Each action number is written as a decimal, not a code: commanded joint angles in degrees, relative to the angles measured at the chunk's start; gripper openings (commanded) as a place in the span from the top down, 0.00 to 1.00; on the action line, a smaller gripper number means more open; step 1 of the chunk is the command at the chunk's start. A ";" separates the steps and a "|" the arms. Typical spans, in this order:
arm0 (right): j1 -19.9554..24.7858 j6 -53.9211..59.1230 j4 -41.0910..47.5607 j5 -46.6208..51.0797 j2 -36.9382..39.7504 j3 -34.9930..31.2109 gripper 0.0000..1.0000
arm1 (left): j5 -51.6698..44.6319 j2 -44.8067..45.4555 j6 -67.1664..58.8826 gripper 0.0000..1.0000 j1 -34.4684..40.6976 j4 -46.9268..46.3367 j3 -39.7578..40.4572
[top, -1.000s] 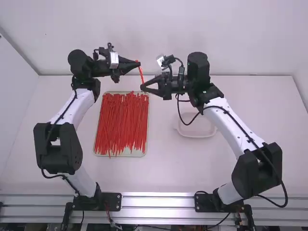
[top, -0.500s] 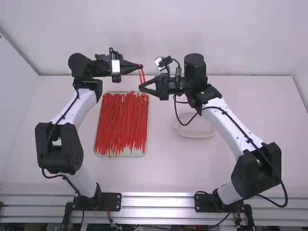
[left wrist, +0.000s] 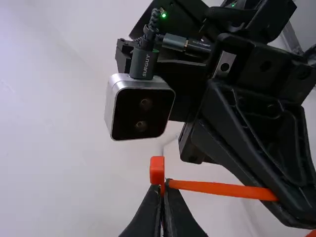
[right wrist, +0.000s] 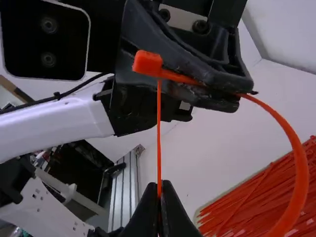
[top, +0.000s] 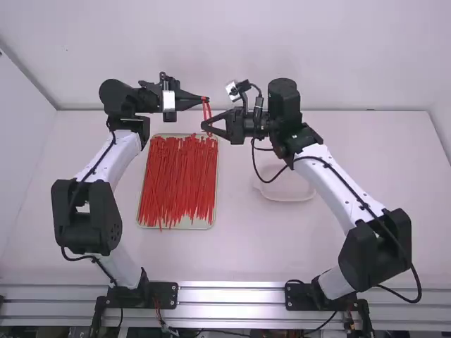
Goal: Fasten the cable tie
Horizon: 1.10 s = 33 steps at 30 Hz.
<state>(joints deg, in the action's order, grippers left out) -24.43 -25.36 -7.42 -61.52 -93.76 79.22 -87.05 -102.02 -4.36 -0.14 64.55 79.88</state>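
A red cable tie (top: 207, 110) hangs bent in a loop above the table's far side, between both grippers. My left gripper (top: 204, 99) is shut on the strap just below its square head (left wrist: 157, 169); its own fingertips (left wrist: 154, 207) pinch it while the strap (left wrist: 222, 189) runs off sideways. My right gripper (top: 206, 127) sits just below and is shut on the tie's thin tail (right wrist: 158, 138), which points up at the head (right wrist: 147, 61). The strap curves round in a wide arc (right wrist: 297, 163).
A tray (top: 149, 224) with a pile of several red cable ties (top: 180, 179) lies under the grippers, left of the middle. A shallow white dish (top: 287, 189) rests to its right, under the right arm. Open table lies in front.
The right gripper has barely moved. The left gripper has shifted slightly right, and the tie has bent from a straight strap into a loop.
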 commanded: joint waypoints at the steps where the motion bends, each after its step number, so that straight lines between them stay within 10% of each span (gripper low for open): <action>1: -0.09 -1.07 -0.31 0.61 -0.55 1.38 1.00 | -0.61 0.00 0.07 0.98 0.15 0.39 1.16; 33: 0.02 -8.57 -9.09 4.61 -0.55 1.38 1.00 | -0.61 0.00 0.04 0.98 0.26 7.28 -3.08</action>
<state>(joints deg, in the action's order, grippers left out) -24.45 -32.01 -15.00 -58.57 -93.76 79.22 -85.91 -102.02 -4.36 -0.10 70.54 78.32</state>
